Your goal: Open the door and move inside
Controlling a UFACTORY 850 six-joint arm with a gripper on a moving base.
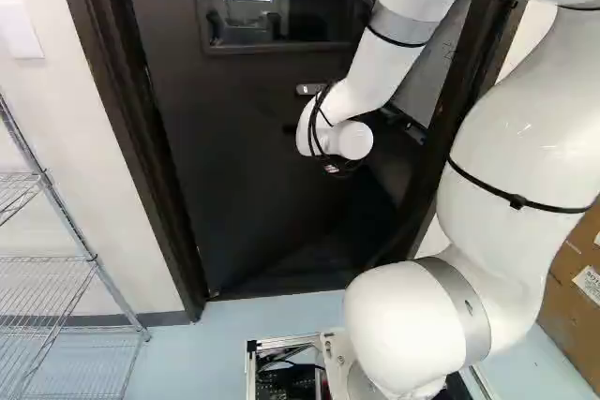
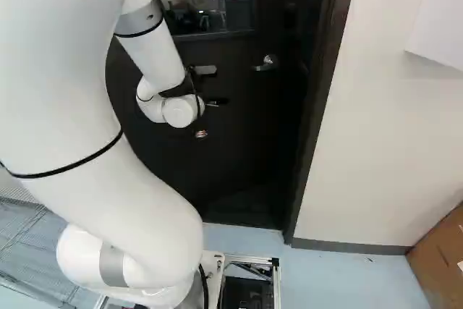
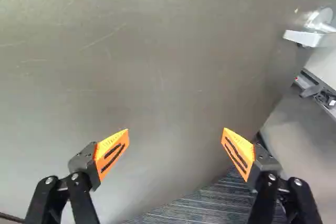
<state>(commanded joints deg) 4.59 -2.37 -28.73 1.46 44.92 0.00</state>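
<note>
The dark windowed door [image 1: 187, 119] is seen ajar directly ahead of the base, swung inward; its opening lies toward the right of the left base view, inside the door frame [image 2: 316, 106]. The white arm [image 1: 525, 119] is extended toward the door's face. Through the gap, a whiteboard [image 1: 436, 63] and striped carpet [image 3: 210, 203] are shown. The jaws [image 3: 176, 136] are spread wide and released, with nothing held between them; whether the door is touched cannot be told. The lever handle [image 3: 320, 22] is left ungripped, ahead of the jaws and off to one side.

The step in hand is judged to be pushing the door wider. Pressure is best applied squarely, near the handle edge, where leverage is greatest, and matched by slow base travel. The wrist should be kept clear of the lever, and both frame sides watched as the base is brought through.
</note>
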